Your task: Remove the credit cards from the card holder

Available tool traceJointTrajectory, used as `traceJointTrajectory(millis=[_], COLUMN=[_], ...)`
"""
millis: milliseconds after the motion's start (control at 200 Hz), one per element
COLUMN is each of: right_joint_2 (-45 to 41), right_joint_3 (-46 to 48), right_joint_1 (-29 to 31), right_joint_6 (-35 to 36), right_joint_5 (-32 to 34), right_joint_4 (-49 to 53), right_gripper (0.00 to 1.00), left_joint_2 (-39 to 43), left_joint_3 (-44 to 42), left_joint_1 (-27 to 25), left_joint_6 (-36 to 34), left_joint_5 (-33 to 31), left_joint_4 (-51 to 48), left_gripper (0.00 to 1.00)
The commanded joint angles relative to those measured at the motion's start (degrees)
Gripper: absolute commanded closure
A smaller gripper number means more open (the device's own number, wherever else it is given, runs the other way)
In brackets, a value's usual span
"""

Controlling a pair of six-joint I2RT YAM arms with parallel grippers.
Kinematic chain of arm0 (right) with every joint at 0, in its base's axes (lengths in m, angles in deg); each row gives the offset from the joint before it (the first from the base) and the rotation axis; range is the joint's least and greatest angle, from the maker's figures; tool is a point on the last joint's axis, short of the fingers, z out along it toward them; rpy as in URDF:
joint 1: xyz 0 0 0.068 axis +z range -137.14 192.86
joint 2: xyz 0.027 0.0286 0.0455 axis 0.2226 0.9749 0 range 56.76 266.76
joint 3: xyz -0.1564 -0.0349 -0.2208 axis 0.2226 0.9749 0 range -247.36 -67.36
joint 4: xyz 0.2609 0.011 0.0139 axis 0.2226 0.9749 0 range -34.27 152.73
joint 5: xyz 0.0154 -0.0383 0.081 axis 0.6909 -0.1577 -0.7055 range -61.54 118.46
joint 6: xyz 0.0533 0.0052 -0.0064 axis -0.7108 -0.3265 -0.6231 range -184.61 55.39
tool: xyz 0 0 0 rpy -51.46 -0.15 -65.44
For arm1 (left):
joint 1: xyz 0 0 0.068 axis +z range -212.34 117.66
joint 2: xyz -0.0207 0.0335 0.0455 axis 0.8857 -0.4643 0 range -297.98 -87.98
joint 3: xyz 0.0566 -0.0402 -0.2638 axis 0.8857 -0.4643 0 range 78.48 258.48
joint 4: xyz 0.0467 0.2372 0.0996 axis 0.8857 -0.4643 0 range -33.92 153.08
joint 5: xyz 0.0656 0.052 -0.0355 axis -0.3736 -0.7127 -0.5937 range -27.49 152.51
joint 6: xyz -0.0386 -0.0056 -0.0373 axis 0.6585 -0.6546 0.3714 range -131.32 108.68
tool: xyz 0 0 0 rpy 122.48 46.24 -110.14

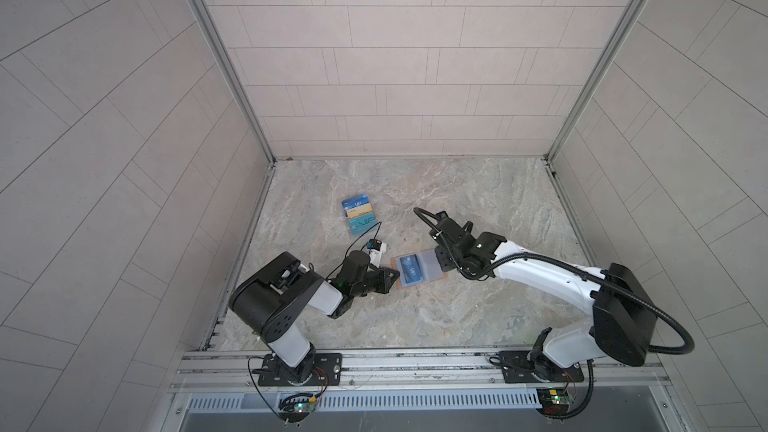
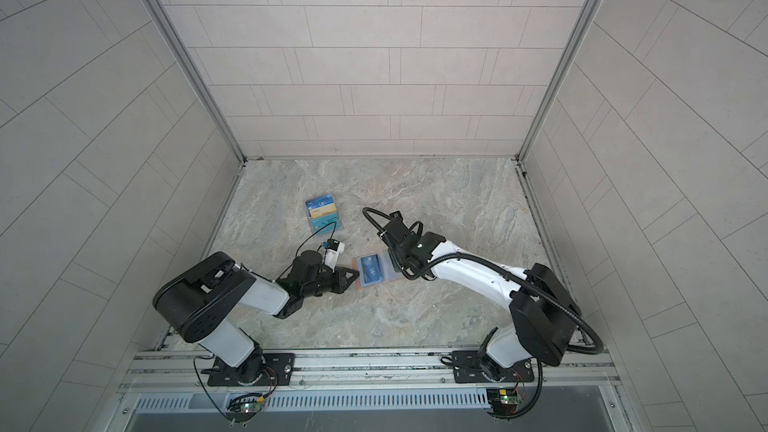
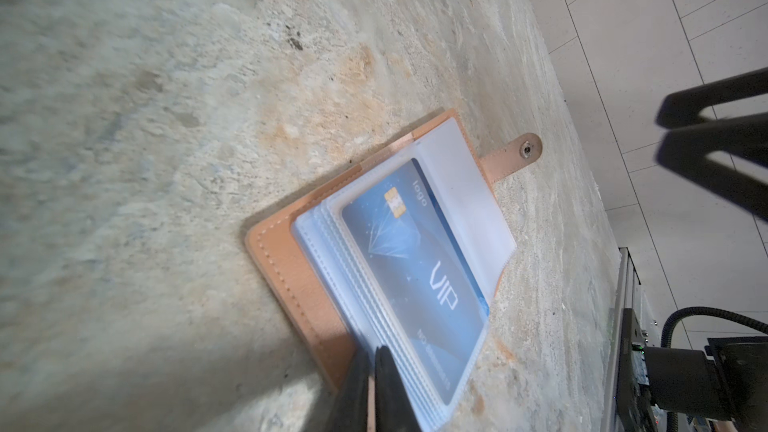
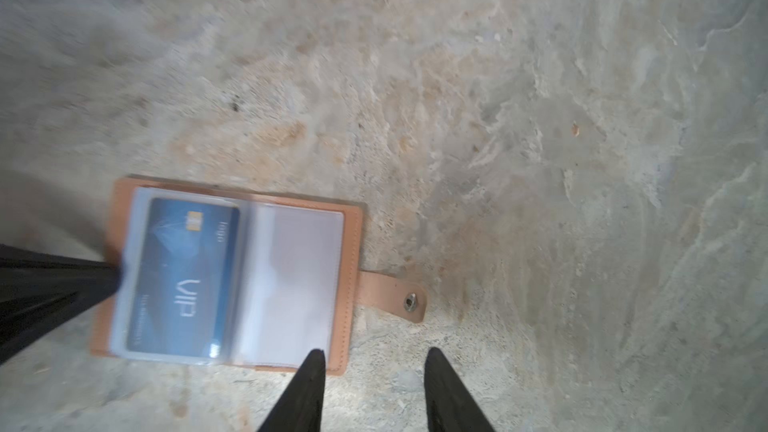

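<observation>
Tan-brown leather bifold card holder point(image 4: 352, 251) spread on marbled bench point(image 4: 540, 118) — left tool point(image 3: 371, 357) closed, pinning its edge, likely steadying; right tool point(image 4: 375, 351) parted, empty, alongside.

Pale grey rectangular-tiled wall panels point(image 1: 374, 56) rise at nine, twelve and three o'clock around a beige-grey marbled stone tabletop point(image 1: 457, 193); a slotted aluminium rail point(image 1: 415, 361) spans six o'clock.
</observation>
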Motion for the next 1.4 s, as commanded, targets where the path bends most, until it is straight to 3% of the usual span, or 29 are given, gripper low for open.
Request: traceJointTrajectory(millis=[0, 175, 476, 916, 1126, 1392], right_joint_2=[0.6, 5.0, 12.6, 18.5, 17.2, 11.6], right_joint_3=[1.0, 1.7, 2.5, 4.5, 8.6, 16.7], right_joint_1=[-1.3, -3.5, -6.7, -6.9, -6.6, -5.7], right_joint_6=[1.5, -0.6, -3.8, -7.8, -11.1, -15.5], right_joint_5=[-15.5, -29.1, -37.2, -40.3, -43.8, -44.4], right_joint_4=[-3.3, -9.8, -15.9, -22.8, -28.4, -34.2], right_gripper=[0.57, 0.57, 0.58, 0.62, 0.63, 0.64], left_joint_2=[0.2, 0.9, 3.1, 4.3, 4.5, 7.2], left_joint_3=[-0.7, -0.1, 1.7, 2.4, 2.1, 1.1], left_joint_1=[-0.1, -0.1, -0.1, -0.2, -1.4, -6.4], left_joint_6=[0.0, 0.1, -1.4, -4.6, -4.1, -2.7], left_joint_5=[-2.7, -3.1, -4.1, -4.8, -3.5, -6.5], left_joint_4=[-6.0, -6.5, -10.5, -16.0, -16.5, -20.8], left_gripper=[0.88, 0.89, 0.89, 0.90, 0.89, 0.89])
